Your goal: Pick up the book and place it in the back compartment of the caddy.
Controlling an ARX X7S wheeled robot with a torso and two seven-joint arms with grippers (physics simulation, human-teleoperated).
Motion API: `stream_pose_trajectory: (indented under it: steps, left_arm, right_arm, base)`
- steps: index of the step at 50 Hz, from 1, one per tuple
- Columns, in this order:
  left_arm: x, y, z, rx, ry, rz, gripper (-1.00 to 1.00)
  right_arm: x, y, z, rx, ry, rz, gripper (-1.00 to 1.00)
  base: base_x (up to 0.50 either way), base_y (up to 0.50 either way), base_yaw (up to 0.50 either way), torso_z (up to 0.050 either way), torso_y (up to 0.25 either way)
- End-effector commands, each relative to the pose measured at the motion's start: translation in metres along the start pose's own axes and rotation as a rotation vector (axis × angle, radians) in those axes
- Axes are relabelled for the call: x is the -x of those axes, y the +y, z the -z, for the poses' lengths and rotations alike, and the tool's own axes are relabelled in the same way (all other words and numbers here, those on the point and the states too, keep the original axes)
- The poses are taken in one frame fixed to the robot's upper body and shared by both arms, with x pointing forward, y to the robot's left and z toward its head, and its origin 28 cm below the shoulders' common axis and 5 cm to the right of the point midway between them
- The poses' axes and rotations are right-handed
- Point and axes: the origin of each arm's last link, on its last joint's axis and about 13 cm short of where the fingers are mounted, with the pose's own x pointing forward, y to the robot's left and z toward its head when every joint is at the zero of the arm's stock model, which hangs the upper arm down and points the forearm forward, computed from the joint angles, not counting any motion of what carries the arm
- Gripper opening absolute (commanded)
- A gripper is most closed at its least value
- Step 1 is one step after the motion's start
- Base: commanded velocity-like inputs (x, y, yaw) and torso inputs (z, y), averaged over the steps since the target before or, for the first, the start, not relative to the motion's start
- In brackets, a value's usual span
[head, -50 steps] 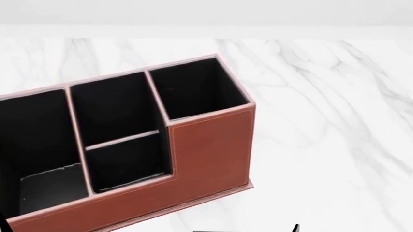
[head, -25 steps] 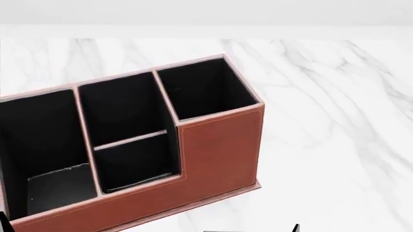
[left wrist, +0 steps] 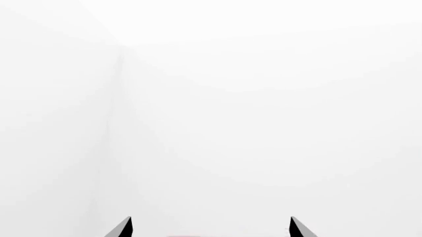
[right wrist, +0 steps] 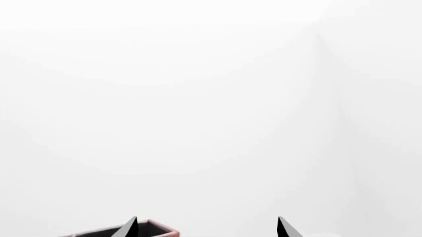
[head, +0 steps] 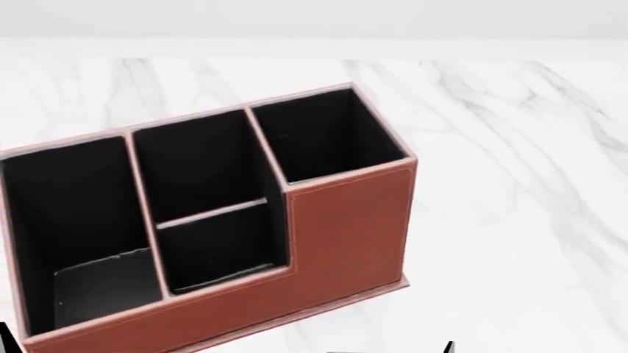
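Note:
The reddish-brown caddy with black lining stands on the marble table, left of centre in the head view. Its small shallow front compartment sits behind the low front wall and is empty. The book does not show clearly; a thin grey sliver at the bottom edge is too small to identify. My left gripper is open and empty, facing a white wall. My right gripper is open and empty, with a corner of the caddy beside one fingertip.
The tall square cell is at the caddy's right end and a large cell at its left end. White marble table spreads to the right of the caddy. A white wall runs behind.
The caddy has slid to the right in the head view by a small amount across the frames, as has the sliver at the bottom edge. Nothing has been grasped.

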Motion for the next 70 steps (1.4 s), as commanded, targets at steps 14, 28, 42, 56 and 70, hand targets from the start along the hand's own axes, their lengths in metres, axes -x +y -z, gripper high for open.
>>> stream_pose_trajectory:
  steps: [14,28,42,56,70]
  left_arm:
    - [0.0,0.0,0.0,-0.001,0.0,0.001,1.0]
    - [0.0,0.0,0.001,-0.001,0.001,0.002,1.0]
    - [-0.001,0.0,0.002,-0.005,0.007,0.0,1.0]
    - [-0.015,0.009,0.001,-0.047,0.044,-0.021,1.0]
    - [-0.061,0.026,-0.009,-0.122,0.142,0.188,1.0]
  right_arm:
    - [0.0,0.0,0.001,0.003,0.001,-0.005,1.0]
    - [0.0,0.0,0.0,-0.021,-0.007,-0.005,1.0]
    - [-0.001,-0.002,0.0,-0.028,0.002,0.003,1.0]
    - [-0.001,-0.002,0.001,-0.036,0.002,-0.002,1.0]
    - [0.0,-0.005,-0.004,-0.052,-0.002,0.0,1.0]
  base:
    - [0.0,0.05,0.0,0.0,0.0]
    - [0.0,0.05,0.0,0.0,0.0]
    - [0.0,0.0,0.0,0.0,0.0]
    - [0.0,0.0,0.0,0.0,0.0]
    - [0.0,0.0,0.0,0.0,0.0]
